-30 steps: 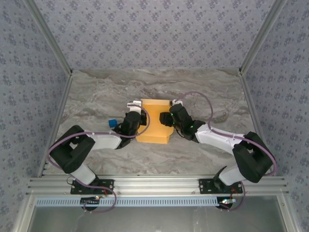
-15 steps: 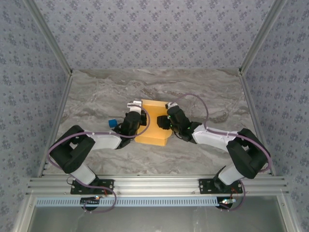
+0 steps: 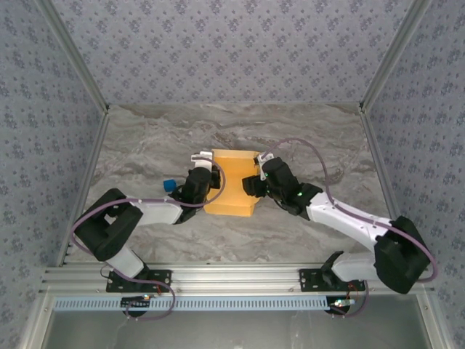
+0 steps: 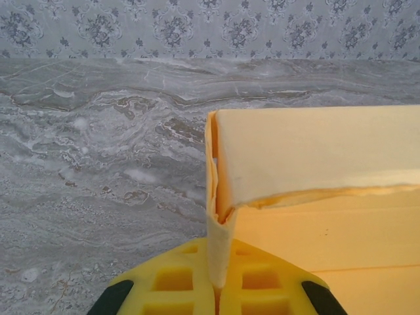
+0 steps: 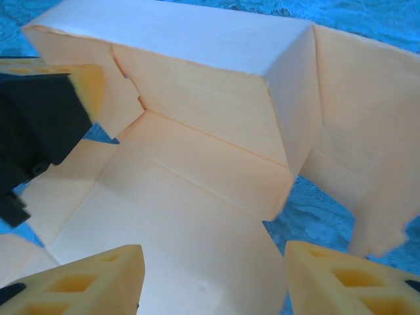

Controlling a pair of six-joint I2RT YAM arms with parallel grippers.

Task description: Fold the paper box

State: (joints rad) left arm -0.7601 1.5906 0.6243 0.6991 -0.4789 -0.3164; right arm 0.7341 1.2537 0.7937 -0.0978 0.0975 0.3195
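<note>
Marble tabletop (image 3: 145,138), orange-yellow paper box (image 3: 234,190), left hand (image 4: 215,289) clamped on its wall, right hand (image 5: 213,266) spread apart

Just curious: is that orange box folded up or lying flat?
Partly folded: the paper box has its far wall standing; its near side stands too.

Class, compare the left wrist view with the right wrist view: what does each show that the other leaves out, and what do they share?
Left wrist view: the patterned wallpaper behind the table, and a wall of the paper box seen edge-on. Right wrist view: the box's creased floor, a side flap, and the right claw open over the floor. Shared: the box, partly folded, with the left claw shut on one wall.
</note>
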